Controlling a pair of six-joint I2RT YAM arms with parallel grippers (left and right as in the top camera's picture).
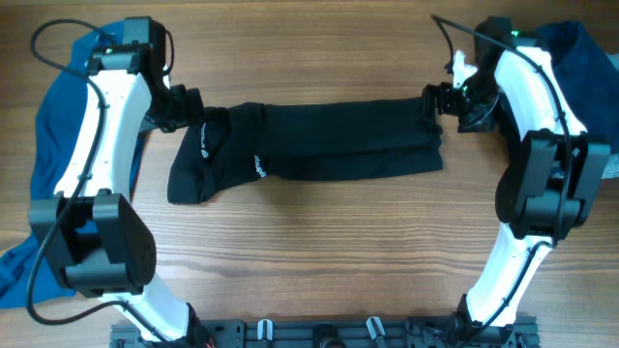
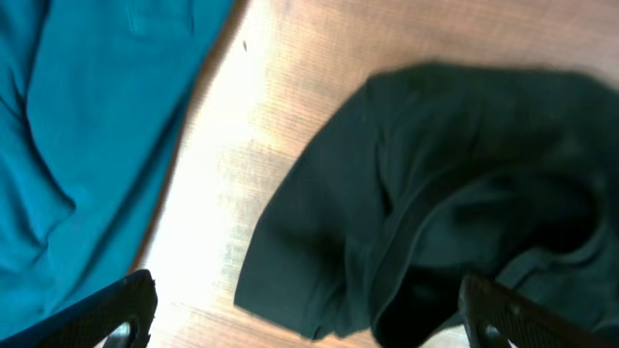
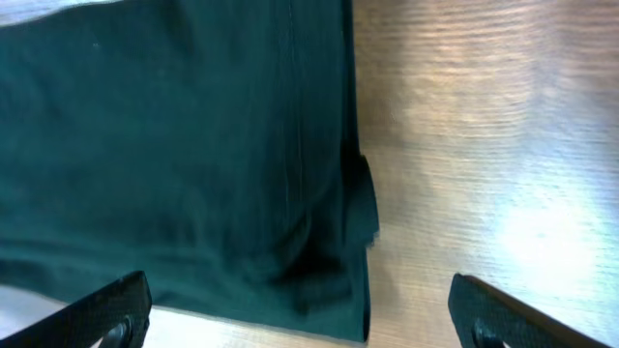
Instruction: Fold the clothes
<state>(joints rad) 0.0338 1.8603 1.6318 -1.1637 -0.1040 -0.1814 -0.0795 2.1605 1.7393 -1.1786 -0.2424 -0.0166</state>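
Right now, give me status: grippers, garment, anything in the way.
Left gripper open at one end of black top, right gripper open at the other. Top lies in long folded strip on table. Blue shirt under left arm.

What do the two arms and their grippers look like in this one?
The left arm and right arm have white link shells, bulky black joint housings and thin black cables looping alongside. The left gripper and right gripper are black. A green light glows by the right wrist.
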